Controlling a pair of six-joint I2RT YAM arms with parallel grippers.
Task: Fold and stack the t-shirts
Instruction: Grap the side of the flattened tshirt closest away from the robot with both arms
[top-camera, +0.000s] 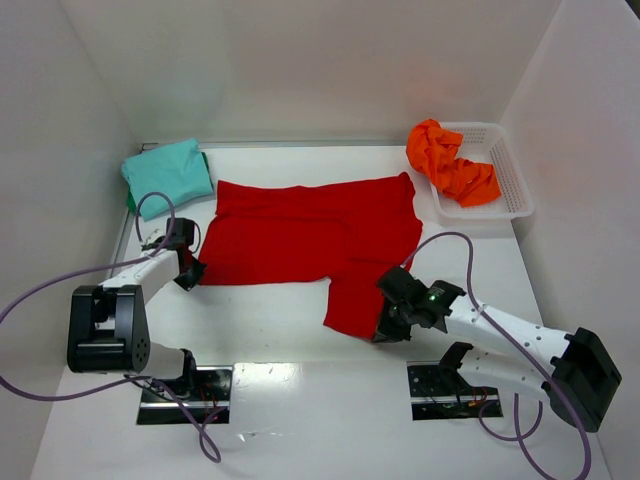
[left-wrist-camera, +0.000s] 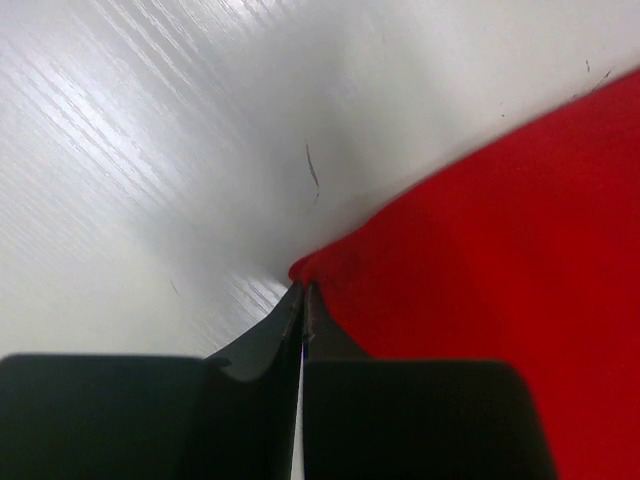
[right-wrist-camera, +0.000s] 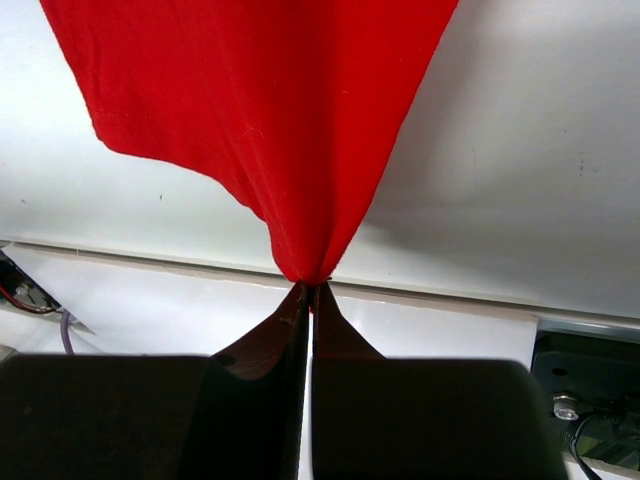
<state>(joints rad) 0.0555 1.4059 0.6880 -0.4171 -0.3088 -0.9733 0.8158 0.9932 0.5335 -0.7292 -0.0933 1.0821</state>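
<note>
With both grippers (left-wrist-camera: 302, 290) (right-wrist-camera: 310, 285) clamped, red t-shirt (top-camera: 300, 240).

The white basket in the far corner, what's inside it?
An orange t-shirt lies crumpled in the white mesh basket, spilling over its left rim. Whatever might lie beneath the shirt is covered; the rest of the basket floor looks bare.

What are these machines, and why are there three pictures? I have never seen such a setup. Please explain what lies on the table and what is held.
These are two robot arms with two-finger grippers. One picture looks down from above; the other two come from a camera on each wrist. The left gripper and the right gripper are each shut on an edge of the red t-shirt, spread on the white table. A folded teal t-shirt lies far left. An orange t-shirt hangs crumpled over the rim of the white basket.
</note>
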